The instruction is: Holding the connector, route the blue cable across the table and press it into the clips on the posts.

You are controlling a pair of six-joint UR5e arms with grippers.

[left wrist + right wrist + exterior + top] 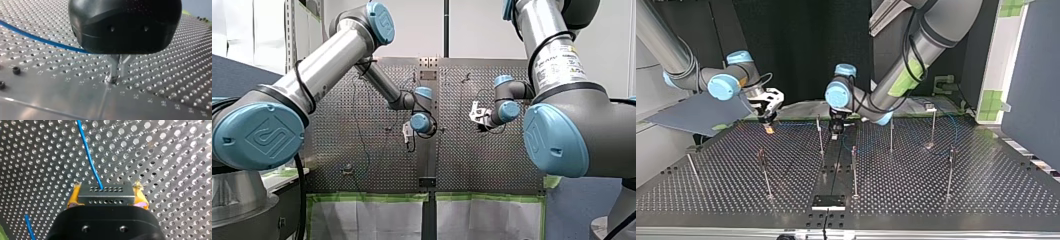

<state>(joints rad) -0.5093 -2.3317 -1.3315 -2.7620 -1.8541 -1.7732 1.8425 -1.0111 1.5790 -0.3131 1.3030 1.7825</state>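
At the top view's left, the right arm's claw (768, 120) is being held low over the perforated table (916, 190). In its own wrist view this claw is closed on the grey connector (105, 197), which is being pinched at both ends by the yellow pads (72, 199). The connector's long axis is lying crosswise, from one pad to the other. Its holed face is pointing ahead of the claw, away from the wrist. The blue cable (88, 152) is coming out of that face and is being run straight ahead of the claw, over the table. A second short stretch of it is showing beside the claw's black body.

Further right, near the middle of the top view, the left arm's claw (835, 131) is being held down at the table. In its wrist view its tip is touching the surface, and the cable is passing behind its body. Whether this claw is open, closed or gripping the cable cannot be told.

To the right of this claw, thin posts (891, 135) are standing upright, and more cable is lying in curves among them.
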